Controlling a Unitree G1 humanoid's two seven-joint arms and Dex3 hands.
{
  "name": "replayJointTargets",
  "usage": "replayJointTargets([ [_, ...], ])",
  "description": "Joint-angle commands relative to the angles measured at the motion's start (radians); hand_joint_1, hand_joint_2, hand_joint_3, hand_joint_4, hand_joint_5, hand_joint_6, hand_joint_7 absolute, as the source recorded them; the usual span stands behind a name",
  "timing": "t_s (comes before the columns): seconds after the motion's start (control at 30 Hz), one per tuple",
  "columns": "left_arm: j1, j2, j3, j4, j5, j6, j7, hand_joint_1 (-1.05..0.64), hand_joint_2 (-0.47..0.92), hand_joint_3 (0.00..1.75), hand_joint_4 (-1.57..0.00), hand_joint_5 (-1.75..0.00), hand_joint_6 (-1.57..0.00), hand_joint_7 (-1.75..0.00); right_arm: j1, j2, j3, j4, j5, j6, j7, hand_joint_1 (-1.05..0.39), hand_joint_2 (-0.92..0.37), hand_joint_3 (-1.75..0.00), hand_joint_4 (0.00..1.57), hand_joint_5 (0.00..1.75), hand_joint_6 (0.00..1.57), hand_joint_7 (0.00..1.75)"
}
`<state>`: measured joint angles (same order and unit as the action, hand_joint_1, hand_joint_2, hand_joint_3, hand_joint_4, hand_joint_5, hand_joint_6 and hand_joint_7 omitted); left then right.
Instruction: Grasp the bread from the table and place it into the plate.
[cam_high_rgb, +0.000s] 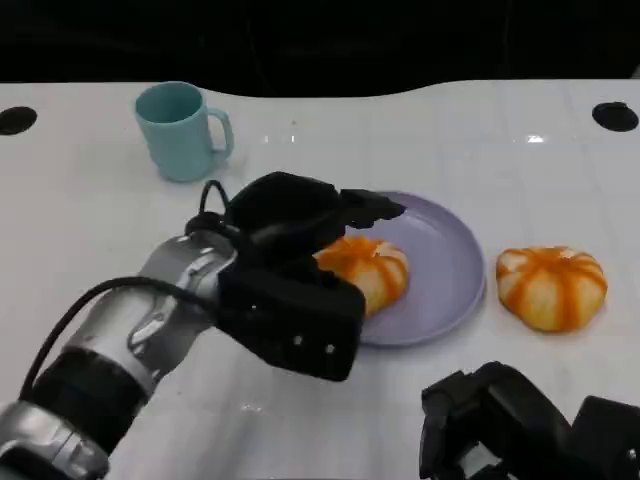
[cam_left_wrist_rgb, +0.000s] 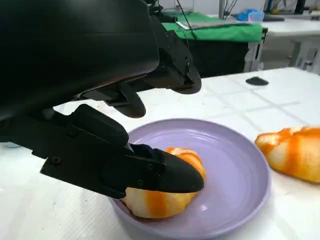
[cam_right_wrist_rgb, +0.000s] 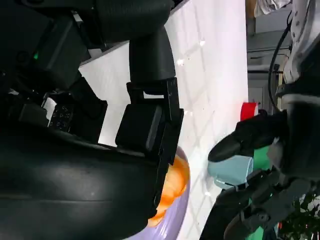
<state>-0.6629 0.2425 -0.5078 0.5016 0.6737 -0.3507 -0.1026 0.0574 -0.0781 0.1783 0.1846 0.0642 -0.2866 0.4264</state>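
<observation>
The lavender plate sits near the middle of the white table, and everything else is easiest placed from it. One orange-striped bread roll lies inside the plate, on the side nearer the robot's left arm, resting on the plate's floor close to the rim. The left hand reaches over that side of the plate; in the left wrist view a lower finger hovers over the roll while the upper fingers are lifted well above it, so the hand looks spread apart over the bread rather than clamped on it. A second roll lies on the table just beside the plate, on its far side from the left hand, not touching the rim. A teal mug stands upright well beyond the plate, toward the table's back edge. The right hand rests low, on the near side of the plate; I cannot tell whether its fingers are together or apart.
</observation>
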Motion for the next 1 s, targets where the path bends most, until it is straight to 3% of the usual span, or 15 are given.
replayJointTargets([
  [0.03,0.061,0.036,0.053,-0.023,-0.06,-0.095,0.051,-0.67,0.92,0.26,-0.57,-0.51,-0.53,-0.11,0.009,-0.012,-0.011,-0.008,0.006,0.0,-0.003,-1.05,-0.11,-1.32,1.55,1.28,1.57,1.04],
  [0.2,0.136,0.018,0.13,-0.005,-0.189,-0.213,0.081,-0.62,0.92,0.22,-0.68,-0.64,-0.67,-0.14,0.006,-0.016,-0.009,-0.009,-0.003,0.0,-0.005,-1.05,-0.1,-1.33,1.55,1.27,1.57,1.04],
  [0.37,0.2,-0.017,0.19,0.029,-0.395,-0.298,-0.01,-0.58,0.92,0.26,-0.64,-1.11,-0.82,-0.22,0.007,-0.015,-0.01,-0.009,0.002,0.004,-0.003,-1.05,-0.09,-1.34,1.55,1.27,1.57,1.04],
  [0.4,0.213,-0.022,0.199,0.031,-0.426,-0.309,-0.03,-0.59,0.92,0.27,-0.63,-1.23,-0.82,-0.3,0.007,-0.015,-0.01,-0.008,0.003,0.002,-0.003,-1.05,-0.09,-1.35,1.55,1.27,1.57,1.04],
  [0.53,0.276,-0.045,0.234,0.024,-0.589,-0.34,-0.142,-0.62,0.92,0.29,-0.59,-1.65,-0.54,-1.15,0.004,-0.016,-0.01,-0.005,0.001,-0.001,-0.002,-1.05,-0.09,-1.35,1.55,1.27,1.57,1.05],
  [0.57,0.294,-0.049,0.242,0.014,-0.619,-0.339,-0.164,-0.63,0.92,0.3,-0.58,-1.7,-0.52,-1.25,0.003,-0.016,-0.01,-0.003,0.0,-0.002,-0.002,-1.05,-0.09,-1.35,1.55,1.27,1.57,1.05],
  [0.67,0.344,-0.065,0.267,-0.021,-0.71,-0.325,-0.229,-0.65,0.92,0.3,-0.63,-1.74,-0.49,-1.5,0.001,-0.019,-0.008,-0.006,-0.006,0.007,-0.004,-1.05,-0.09,-1.36,1.55,1.27,1.57,1.05],
  [0.87,0.443,-0.101,0.306,-0.088,-0.799,-0.307,-0.28,-0.63,0.92,0.33,-0.69,-1.75,-0.46,-1.68,-0.005,-0.017,-0.01,-0.004,0.0,0.014,0.007,-1.05,-0.08,-1.35,1.55,1.27,1.57,1.04],
  [1.0,0.517,-0.129,0.325,-0.16,-0.903,-0.217,-0.336,-0.65,0.92,0.3,-0.74,-1.75,-0.47,-1.72,-0.006,-0.016,-0.008,-0.001,-0.004,0.008,0.007,-1.05,-0.08,-1.35,1.54,1.26,1.57,1.03],
])
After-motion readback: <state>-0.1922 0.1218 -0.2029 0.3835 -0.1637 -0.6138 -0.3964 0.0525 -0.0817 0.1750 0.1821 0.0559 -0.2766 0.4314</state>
